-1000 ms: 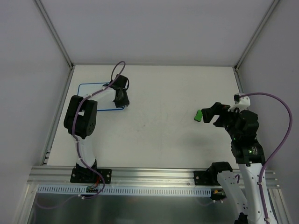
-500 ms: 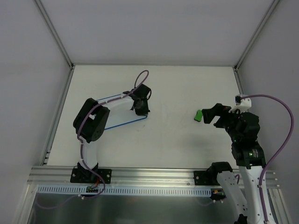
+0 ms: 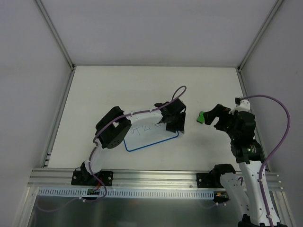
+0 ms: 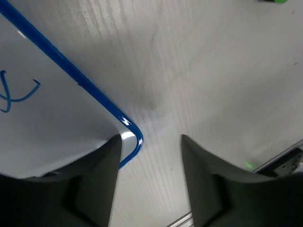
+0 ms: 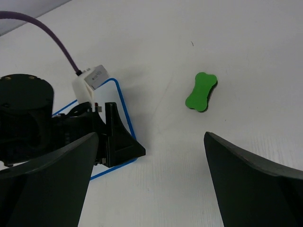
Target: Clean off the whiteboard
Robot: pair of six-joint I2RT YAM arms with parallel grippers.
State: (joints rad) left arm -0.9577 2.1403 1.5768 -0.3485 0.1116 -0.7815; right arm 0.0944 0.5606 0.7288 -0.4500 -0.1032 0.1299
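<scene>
Enclosure: pale grey walls [image 3: 151,28] on three sides, with an aluminium rail [image 3: 156,177] along the near edge.
Worktop [image 3: 142,85]: matt white and faintly scuffed.
Whiteboard [image 3: 151,138]: small flat white rectangle with a thin blue border, rounded corners and blue handwritten strokes [image 3: 142,129] on its face. It lies slightly skewed, about midway across, toward the near edge.
Left fingers [image 4: 94,184]: spread apart, clamping nothing. They straddle a right-hand corner of the board, one over the white face, the other over bare worktop.
Right fingers [image 5: 251,184]: released wide, empty, held above the worktop.
Eraser [image 5: 201,91]: green block lying between board and right arm.
Left wrist view only: glossy border corner, one stroke close up.
Right wrist view only: eraser's bone-shaped outline, apart from fingers and board.
</scene>
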